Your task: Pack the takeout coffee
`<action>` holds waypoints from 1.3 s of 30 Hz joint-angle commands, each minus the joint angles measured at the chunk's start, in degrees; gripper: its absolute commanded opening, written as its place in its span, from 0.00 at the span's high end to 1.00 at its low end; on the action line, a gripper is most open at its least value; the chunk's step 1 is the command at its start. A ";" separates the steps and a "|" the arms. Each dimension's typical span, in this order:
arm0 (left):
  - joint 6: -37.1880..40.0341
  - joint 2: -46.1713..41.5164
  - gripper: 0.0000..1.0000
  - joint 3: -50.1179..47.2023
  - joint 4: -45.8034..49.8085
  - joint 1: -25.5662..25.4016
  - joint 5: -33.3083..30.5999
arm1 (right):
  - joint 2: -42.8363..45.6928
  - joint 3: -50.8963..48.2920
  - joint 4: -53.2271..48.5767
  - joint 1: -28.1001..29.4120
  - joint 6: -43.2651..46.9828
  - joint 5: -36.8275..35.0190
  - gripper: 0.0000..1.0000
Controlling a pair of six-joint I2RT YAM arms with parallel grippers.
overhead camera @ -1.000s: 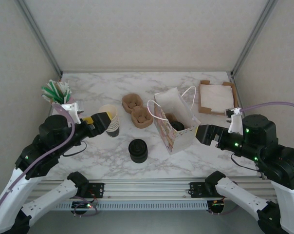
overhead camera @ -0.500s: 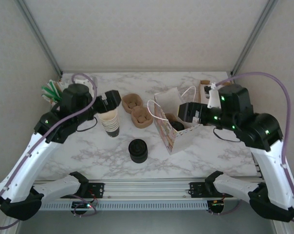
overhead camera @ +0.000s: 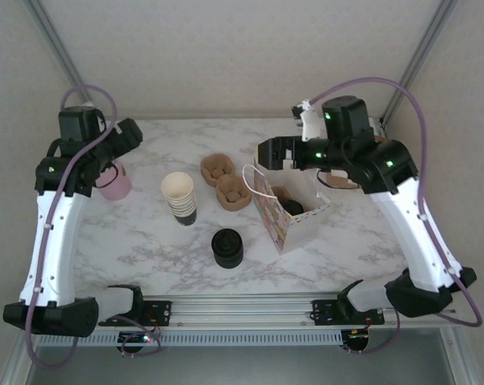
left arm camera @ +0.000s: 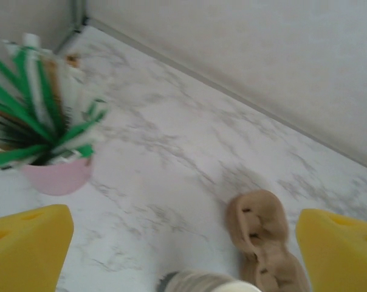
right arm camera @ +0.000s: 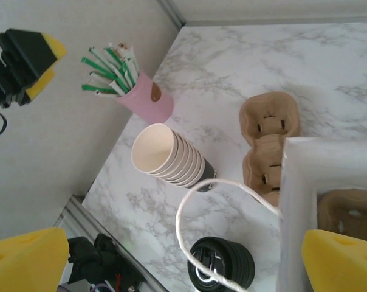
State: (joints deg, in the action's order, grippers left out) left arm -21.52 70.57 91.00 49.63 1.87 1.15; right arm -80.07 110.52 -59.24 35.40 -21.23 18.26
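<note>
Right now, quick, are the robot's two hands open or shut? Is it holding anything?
Left gripper: open, holding nothing.
Right gripper: open, holding nothing.

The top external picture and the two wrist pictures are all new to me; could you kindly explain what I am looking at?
Two robot arms are bolted at the near edge of a marble table. The top picture comes from a fixed camera above and behind them. The other two come from a camera on each wrist, so the yellow fingers at their lower corners belong to that arm. Each arm ends in a two-finger tool. The left tool and the right tool are both open and hold nothing. On the table stand a pink cup of straws, a stack of cream cups, a brown pulp carrier, a stack of black lids and an open paper bag. Inside the bag sits what looks like the lidded coffee, dark with a black top.
</note>
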 commanded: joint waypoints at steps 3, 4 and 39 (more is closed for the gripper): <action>2.62 2.64 0.11 1.55 -0.59 8.06 -0.55 | -6.28 6.10 -0.61 -0.11 4.26 2.00 0.07; 2.62 3.50 0.12 1.71 -0.95 10.00 0.73 | -7.91 7.51 -1.80 -0.08 4.62 1.03 0.08; 12.47 26.39 0.72 15.35 -2.89 23.44 18.19 | -33.31 30.86 -9.68 -4.09 6.59 11.27 0.35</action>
State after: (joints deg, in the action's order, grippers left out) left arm -11.35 96.57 103.83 46.15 26.72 18.48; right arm -112.92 139.28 -67.59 31.16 -14.55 28.21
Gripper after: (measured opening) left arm 0.285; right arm 0.648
